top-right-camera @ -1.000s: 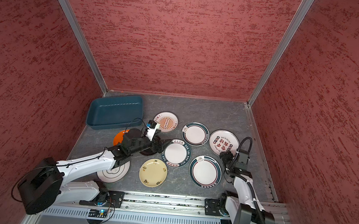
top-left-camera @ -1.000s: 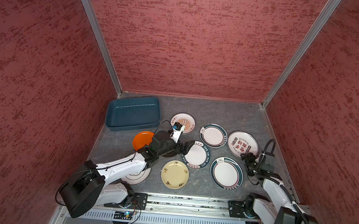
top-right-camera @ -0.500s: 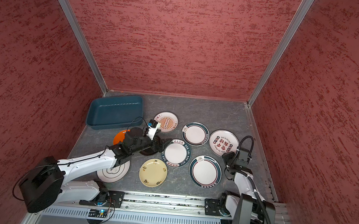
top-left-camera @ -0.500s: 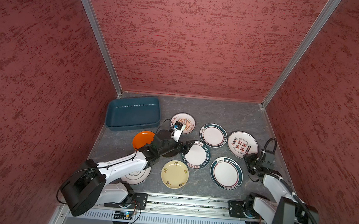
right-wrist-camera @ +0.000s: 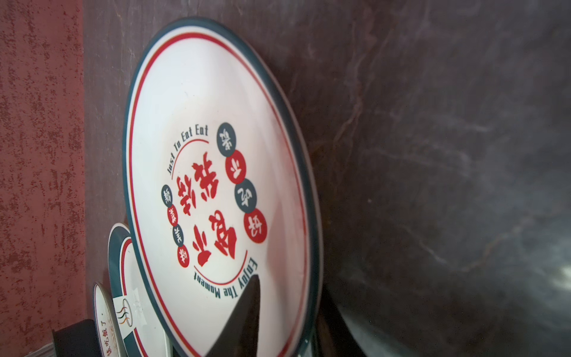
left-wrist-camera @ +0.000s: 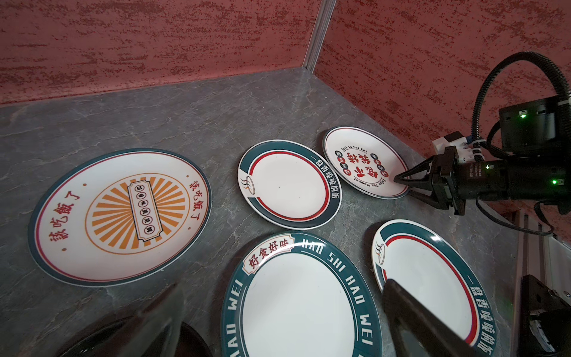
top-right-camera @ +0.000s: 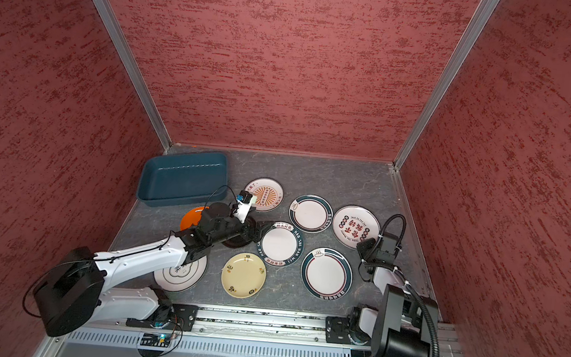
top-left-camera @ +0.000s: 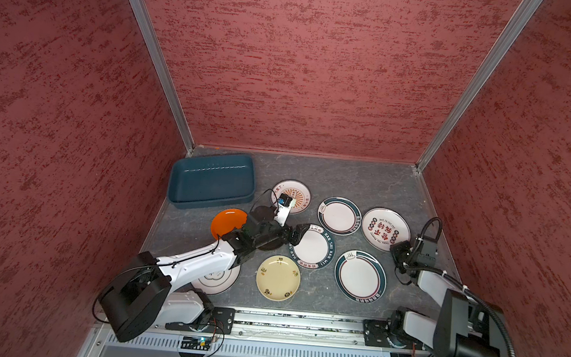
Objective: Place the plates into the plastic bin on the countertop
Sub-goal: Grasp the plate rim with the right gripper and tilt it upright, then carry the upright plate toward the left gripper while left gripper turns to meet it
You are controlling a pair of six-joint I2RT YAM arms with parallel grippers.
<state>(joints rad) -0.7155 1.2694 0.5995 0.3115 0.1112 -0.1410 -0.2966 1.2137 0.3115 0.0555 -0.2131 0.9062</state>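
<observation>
Two fingers (right-wrist-camera: 244, 309) of the right end effector (left-wrist-camera: 401, 186) are straddling the near rim of the red-lettered plate (left-wrist-camera: 361, 160), one lying over its white face, the other sitting low just outside the rim. The gap is looking narrow, but I cannot tell whether they are actually pinching the rim. That plate is lying flat in both top views, at the right end of the back row, near the right wall. Left end effector (top-left-camera: 295, 235) is hovering with its fingers spread wide apart, holding nothing, over the spot where the black plate (left-wrist-camera: 92, 340) and the HAO SHI HAO WEI plate (top-left-camera: 312, 246) are sitting side by side. The black plate is mostly hiding under the wrist. Around it: orange plate (top-left-camera: 226, 222) lying just behind the left forearm, sunburst plate (left-wrist-camera: 120, 216) sitting beyond the wrist camera, cream-yellow plate (top-left-camera: 278, 278) lying in front, and ringed white plate (top-right-camera: 179, 275) showing half out from under the left arm. Further right, the back teal-rimmed plate (top-left-camera: 339, 215) is touching the red-lettered plate or nearly so, and the front teal-rimmed plate (top-left-camera: 360, 276) is lying just beside the right arm. All nine are resting on the surface (top-left-camera: 347, 177), outside the plastic bin (top-left-camera: 212, 204), which is standing near the back left corner of the red walls (top-left-camera: 303, 65).
</observation>
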